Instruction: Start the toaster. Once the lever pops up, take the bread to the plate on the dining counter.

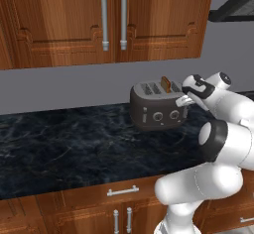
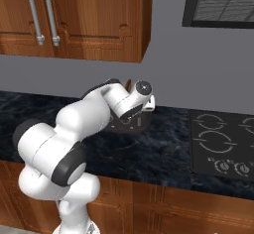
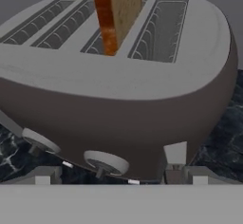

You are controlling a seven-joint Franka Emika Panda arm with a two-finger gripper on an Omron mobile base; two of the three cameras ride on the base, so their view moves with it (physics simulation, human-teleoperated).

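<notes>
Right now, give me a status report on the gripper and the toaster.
Gripper open, holding nothing, at the toaster's right end. Bread standing up out of a slot. Nothing between fingers and toaster.

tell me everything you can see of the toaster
The toaster is a dark grey, rounded four-slot model with a silvery top, standing upright on the black marbled counter near the grey wall. Its front carries two round knobs and a small pale slider. A tan bread slice with a darker crust stands upright out of one of its inner slots, in the hand view the third from the left. The gripper, fingers open, sits close at the toaster's right front corner; whether it touches is unclear.
</notes>
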